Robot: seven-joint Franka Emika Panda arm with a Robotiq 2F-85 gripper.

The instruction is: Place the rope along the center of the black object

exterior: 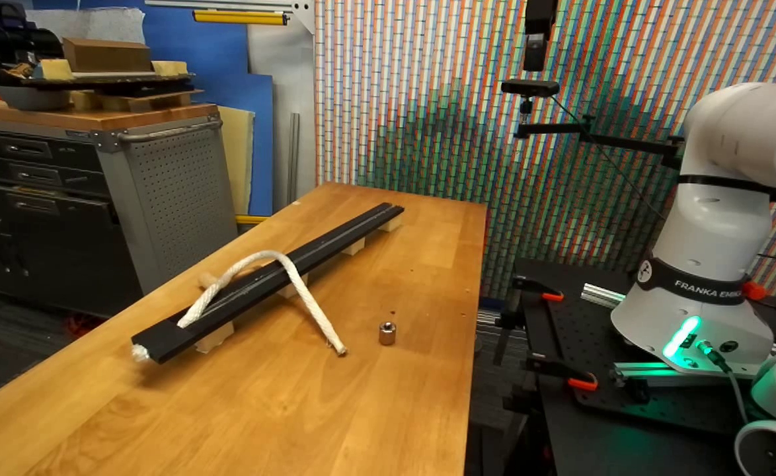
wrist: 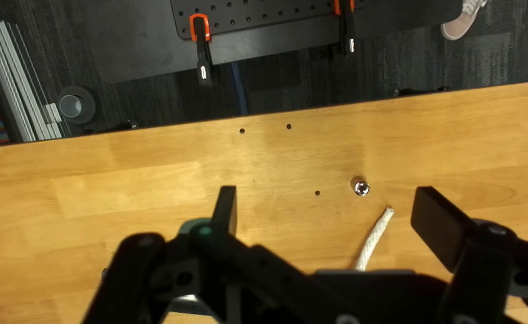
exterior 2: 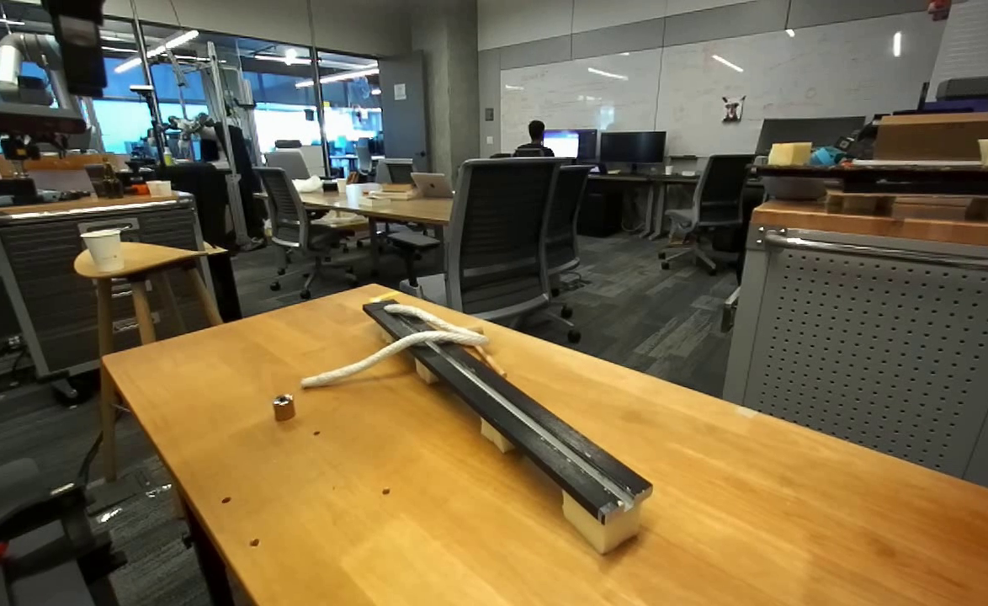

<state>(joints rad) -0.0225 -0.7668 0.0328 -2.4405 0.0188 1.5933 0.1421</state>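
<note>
The white rope [exterior: 305, 294] [exterior 2: 368, 362] arches over the black bar [exterior: 342, 238] [exterior 2: 502, 396] in both exterior views. One part lies along the bar's end section; the loop bulges past one side, and the loose end rests on the table on the opposite side. The bar has a pale groove along its middle and sits on light blocks. In the wrist view my gripper [wrist: 324, 204] is open and empty, above the table. The rope's loose end [wrist: 374, 240] shows between its fingers, below them; the rest is hidden by the gripper. The gripper is partly visible at the top of both exterior views.
A small metal piece [exterior: 387, 333] [exterior 2: 284, 408] [wrist: 361, 188] stands on the wooden table near the rope's loose end. A wooden stick [exterior 2: 490, 362] lies beside the bar under the loop. A small white tuft [exterior: 140, 352] shows at the bar's end. Clamps [wrist: 203, 49] sit beyond the table edge.
</note>
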